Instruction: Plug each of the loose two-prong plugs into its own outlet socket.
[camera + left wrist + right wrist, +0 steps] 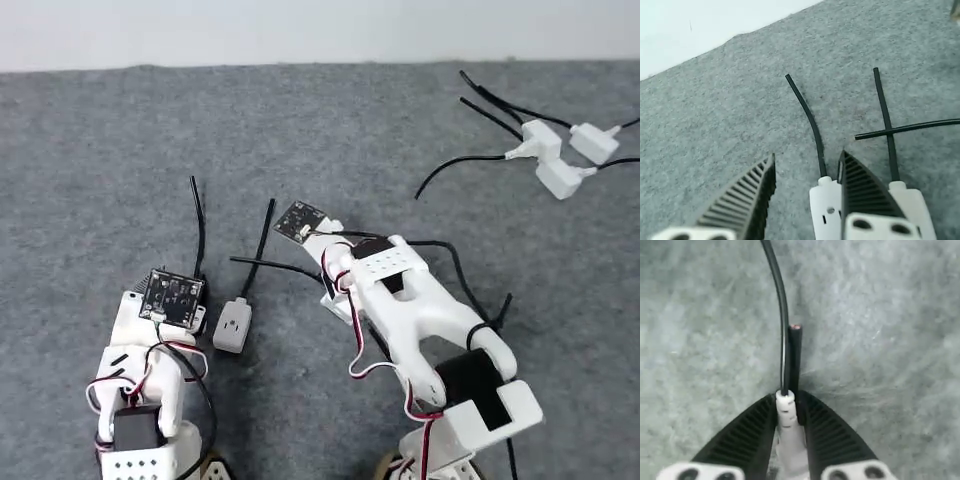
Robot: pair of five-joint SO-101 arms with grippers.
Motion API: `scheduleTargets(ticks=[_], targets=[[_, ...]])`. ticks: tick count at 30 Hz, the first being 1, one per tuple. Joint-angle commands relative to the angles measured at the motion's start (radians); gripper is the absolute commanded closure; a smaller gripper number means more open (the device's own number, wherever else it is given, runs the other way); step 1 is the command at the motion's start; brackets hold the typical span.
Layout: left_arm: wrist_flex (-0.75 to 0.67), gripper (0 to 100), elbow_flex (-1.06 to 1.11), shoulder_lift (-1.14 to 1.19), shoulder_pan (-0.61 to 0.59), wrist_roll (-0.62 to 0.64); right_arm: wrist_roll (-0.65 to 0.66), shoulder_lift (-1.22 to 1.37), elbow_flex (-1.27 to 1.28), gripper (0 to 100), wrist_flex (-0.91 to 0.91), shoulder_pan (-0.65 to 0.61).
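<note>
i look out over a desk [90, 170] covered in a grey, fuzzy, felt-like cloth, flecked lighter and darker. along its far edge stands a plain white wall [300, 30], meeting the cloth in a straight line.

no readable text, labels, numbers or signs on anything

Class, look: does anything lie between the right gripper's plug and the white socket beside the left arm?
Only a thin black cord lies in the gap between the right gripper, shut on its plug, and the socket; nothing else visible.
</note>
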Motion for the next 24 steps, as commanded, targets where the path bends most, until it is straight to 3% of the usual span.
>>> scheduleTargets(ticks=[1, 11, 18, 24], targets=[[-0.031, 80, -0.013, -0.014, 0.003, -0.009, 0.003, -0.094, -0.063, 99.1, 0.114, -0.005], [-0.028, 80, -0.013, -0.014, 0.005, -0.011, -0.058, -0.4, -0.365, 99.1, 0.542, -0.104], [-0.028, 80, -0.013, -0.014, 0.008, -0.009, -0.089, -0.483, -0.554, 99.1, 0.661, -0.176], [-0.028, 80, -0.013, -0.014, 0.003, -0.009, -0.089, -0.481, -0.594, 99.1, 0.727, -0.159]])
